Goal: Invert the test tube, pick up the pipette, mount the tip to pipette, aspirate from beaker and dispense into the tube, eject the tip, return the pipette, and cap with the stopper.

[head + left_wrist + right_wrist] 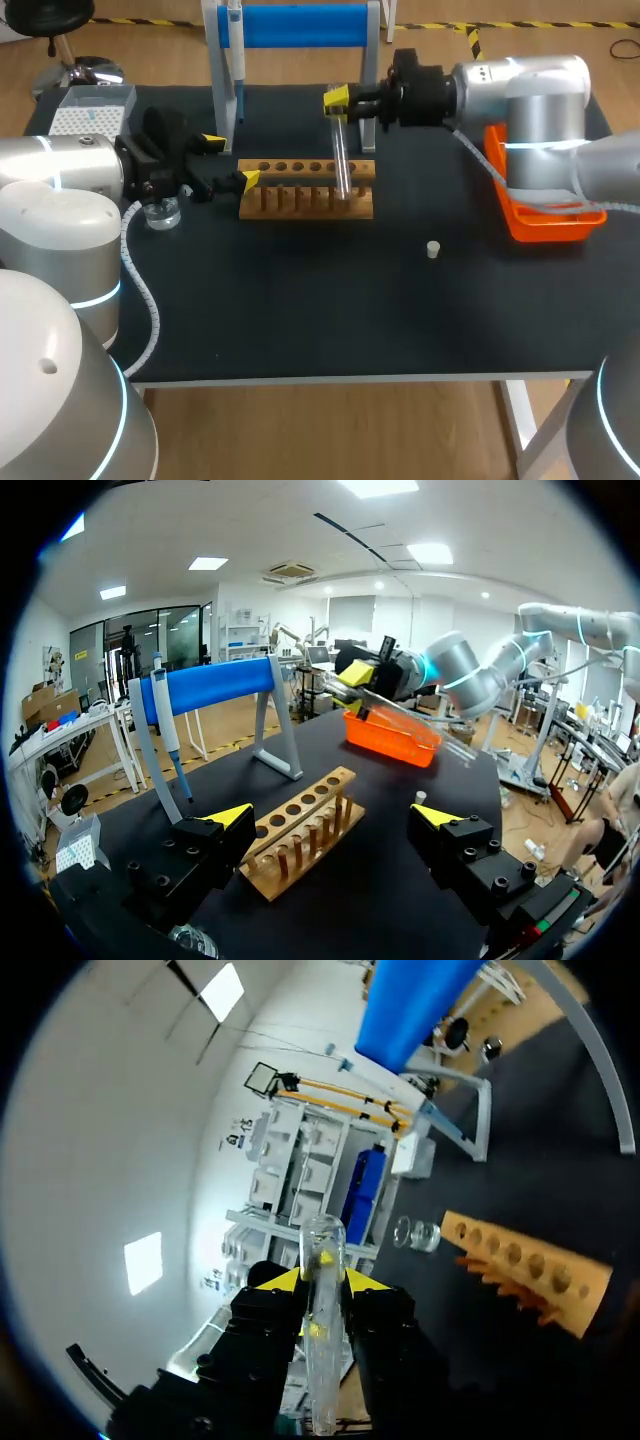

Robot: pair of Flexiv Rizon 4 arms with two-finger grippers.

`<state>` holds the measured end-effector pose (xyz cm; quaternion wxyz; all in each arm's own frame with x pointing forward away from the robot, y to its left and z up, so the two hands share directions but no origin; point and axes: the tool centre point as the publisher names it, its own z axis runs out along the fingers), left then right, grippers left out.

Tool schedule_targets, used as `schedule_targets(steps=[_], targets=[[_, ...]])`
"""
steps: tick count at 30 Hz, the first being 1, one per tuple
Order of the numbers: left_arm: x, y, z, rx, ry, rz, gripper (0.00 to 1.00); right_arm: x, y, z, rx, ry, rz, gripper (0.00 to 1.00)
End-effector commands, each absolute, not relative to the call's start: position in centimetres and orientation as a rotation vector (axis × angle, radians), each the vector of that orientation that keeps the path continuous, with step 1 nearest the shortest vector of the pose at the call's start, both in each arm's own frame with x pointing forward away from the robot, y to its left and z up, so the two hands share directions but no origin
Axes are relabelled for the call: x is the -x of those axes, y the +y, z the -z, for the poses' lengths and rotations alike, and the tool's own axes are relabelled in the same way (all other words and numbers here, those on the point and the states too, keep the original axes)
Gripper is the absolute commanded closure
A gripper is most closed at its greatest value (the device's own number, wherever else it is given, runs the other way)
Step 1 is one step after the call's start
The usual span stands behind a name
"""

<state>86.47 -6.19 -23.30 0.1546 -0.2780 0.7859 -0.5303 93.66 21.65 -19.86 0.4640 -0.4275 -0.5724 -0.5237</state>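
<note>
My right gripper (pixel 338 100) is shut on a clear test tube (pixel 342 152), which is tilted close to level in the air, pointing toward the front. The right wrist view shows the tube (pixel 322 1310) clamped between the yellow tips, with the rack (pixel 530 1270) ahead. My left gripper (pixel 228 160) stands open and empty at the rack's left end, beside the glass beaker (pixel 160 212). In its own view the left gripper (pixel 332 815) faces the rack (pixel 300 830). The pipette (pixel 235 50) hangs on the blue stand (pixel 300 25). A small stopper (pixel 433 249) lies on the mat.
A tip box (pixel 90 110) sits at the back left. At the right, under my right arm, lies an orange tray (pixel 540 215). The black mat (pixel 320 310) runs on to the table's front edge.
</note>
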Motion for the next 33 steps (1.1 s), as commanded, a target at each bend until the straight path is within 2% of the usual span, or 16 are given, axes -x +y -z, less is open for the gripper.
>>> schedule_targets(steps=[1,33], targets=[[-86.5,-6.3,23.3,0.798,2.252,1.518,0.0,-93.8,21.3,19.9,1.069,-1.392,1.165,1.0],[-86.5,-6.3,23.3,0.798,2.252,1.518,0.0,-93.0,20.7,21.3,1.078,-1.296,1.142,1.0]])
